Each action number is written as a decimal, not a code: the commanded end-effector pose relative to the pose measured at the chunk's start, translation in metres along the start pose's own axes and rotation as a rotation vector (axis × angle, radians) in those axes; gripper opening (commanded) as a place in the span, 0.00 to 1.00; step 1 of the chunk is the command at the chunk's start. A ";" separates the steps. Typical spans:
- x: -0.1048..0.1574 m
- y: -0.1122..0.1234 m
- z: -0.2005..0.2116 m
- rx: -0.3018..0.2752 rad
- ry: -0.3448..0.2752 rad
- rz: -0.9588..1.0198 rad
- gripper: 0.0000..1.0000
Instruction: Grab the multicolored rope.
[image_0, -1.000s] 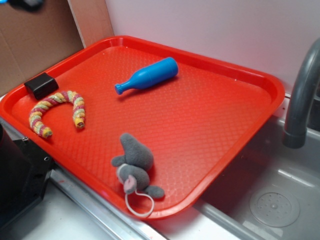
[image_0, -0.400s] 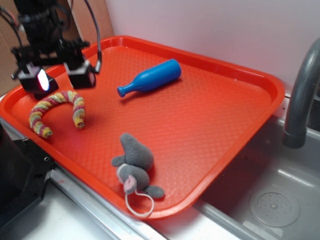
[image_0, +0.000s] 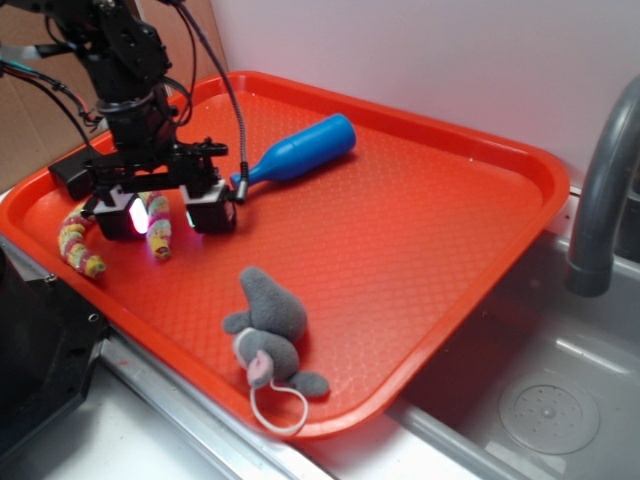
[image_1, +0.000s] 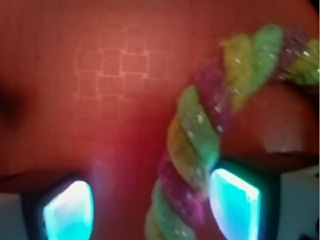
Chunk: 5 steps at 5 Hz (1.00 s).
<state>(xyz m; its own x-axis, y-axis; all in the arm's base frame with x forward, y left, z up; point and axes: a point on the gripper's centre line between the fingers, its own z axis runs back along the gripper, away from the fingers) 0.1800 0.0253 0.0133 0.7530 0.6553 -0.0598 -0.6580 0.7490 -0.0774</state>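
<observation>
Your gripper (image_0: 168, 212) hangs low over the left side of the red tray (image_0: 420, 260), jaws spread wide and gripping nothing. The rope (image_0: 80, 235) lies flat on the tray in a horseshoe near the left rim, and the gripper partly hides it from the outside view. One leg of that horseshoe sits between the fingers: in the wrist view the rope (image_1: 195, 145) runs up just beside the right pad (image_1: 234, 202), touching or nearly so, while the left pad (image_1: 69, 210) stands well apart over bare tray.

Expect the rope to be light, soft and squashy, a twisted bundle with a fuzzy surface that should give the pads good grip. It looks limp enough that the free leg would droop when lifted, so you need no great force. Take it across the leg already between the pads, squeezing across the twist, and shift a little so it sits nearer the middle of the gap.

The blue bottle (image_0: 298, 150) and the grey mouse (image_0: 268, 330) lie apart from the rope and should not interfere.
</observation>
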 end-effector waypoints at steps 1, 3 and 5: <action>-0.009 0.006 -0.005 0.012 0.006 0.004 0.00; -0.013 0.001 0.011 0.028 -0.034 -0.075 0.00; -0.016 -0.017 0.109 -0.017 -0.206 -0.409 0.00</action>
<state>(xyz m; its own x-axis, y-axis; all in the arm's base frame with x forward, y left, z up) 0.1787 0.0094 0.1153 0.9363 0.3253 0.1322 -0.3195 0.9455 -0.0636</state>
